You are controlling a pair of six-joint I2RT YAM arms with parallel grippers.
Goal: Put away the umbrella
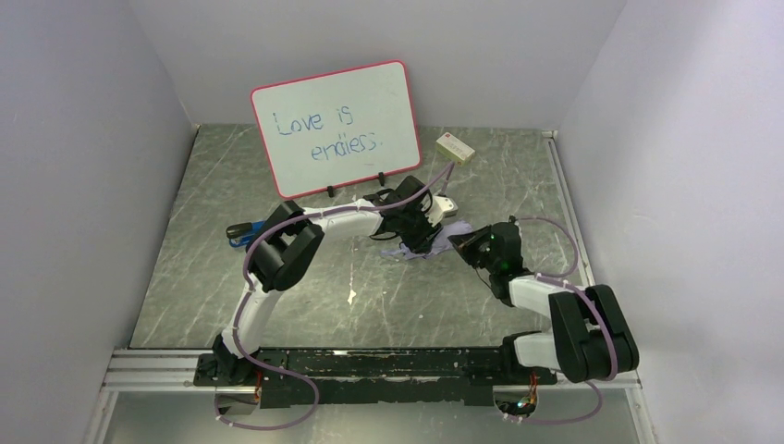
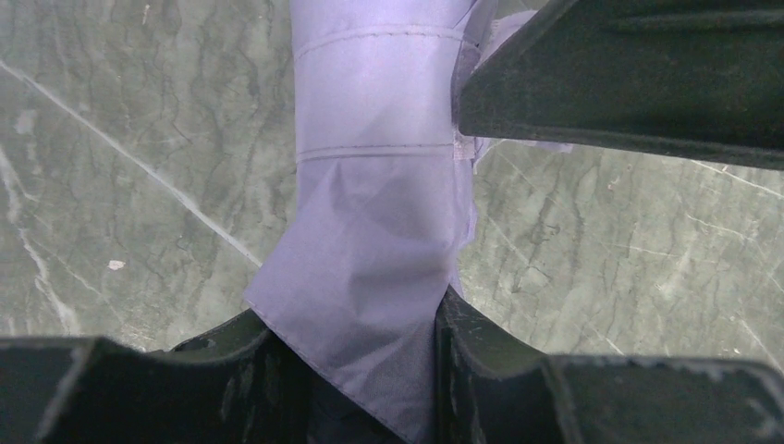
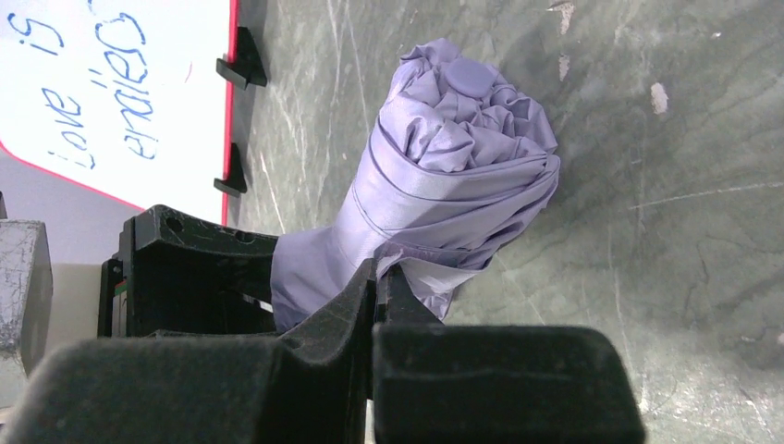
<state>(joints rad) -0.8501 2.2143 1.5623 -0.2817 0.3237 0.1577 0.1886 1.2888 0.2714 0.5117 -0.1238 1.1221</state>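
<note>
The umbrella point(image 1: 436, 243) is folded into a pale lavender bundle and lies on the grey tabletop in the middle. In the right wrist view its gathered tip end point(image 3: 462, 139) points away from the camera. My left gripper point(image 1: 413, 225) is shut around the bundle, and the fabric point(image 2: 379, 213) fills the gap between its fingers point(image 2: 499, 351). My right gripper point(image 3: 381, 277) is shut, pinching a thin flap of lavender fabric point(image 3: 434, 273) at the bundle's near side. I cannot tell whether that flap is the strap. The shaft and handle are hidden.
A red-framed whiteboard point(image 1: 337, 125) stands on black feet point(image 3: 242, 55) just behind the umbrella. A cream box point(image 1: 455, 148) lies at the back right, and a blue and black object point(image 1: 242, 231) lies to the left. Grey walls close three sides.
</note>
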